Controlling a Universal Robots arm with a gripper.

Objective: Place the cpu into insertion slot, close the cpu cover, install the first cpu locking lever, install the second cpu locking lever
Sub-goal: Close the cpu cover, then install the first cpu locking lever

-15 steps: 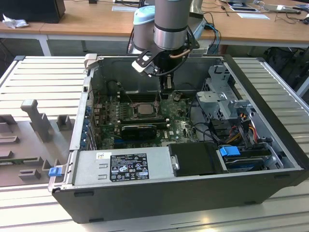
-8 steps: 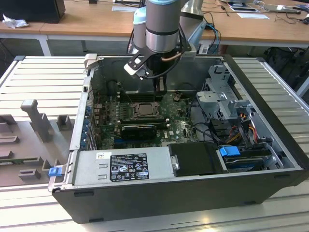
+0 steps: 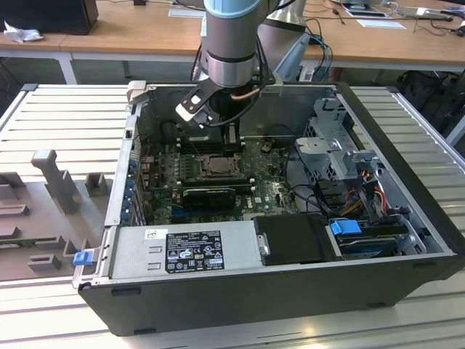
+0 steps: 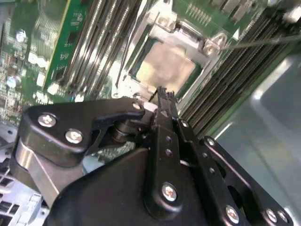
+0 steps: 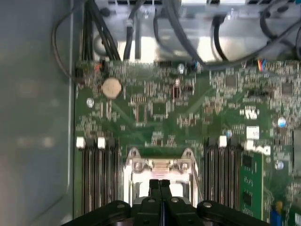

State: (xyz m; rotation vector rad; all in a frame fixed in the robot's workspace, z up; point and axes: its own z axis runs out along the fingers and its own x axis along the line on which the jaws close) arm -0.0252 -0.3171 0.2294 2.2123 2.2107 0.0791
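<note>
Gripper (image 5: 159, 182), jaws pinched together and empty, hovers just above the cpu (image 4: 169, 66), seated in the slot (image 3: 216, 166) under the lowered cover (image 4: 157, 23). Locking the lever (image 4: 263, 41) seems in hand, calling for a precise sideways push.

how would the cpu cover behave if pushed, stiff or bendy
The cpu cover looks like thin sheet metal, so probably light and a little springy. It lies flat around the cpu with screws at one edge, so it probably won't slide.
</note>
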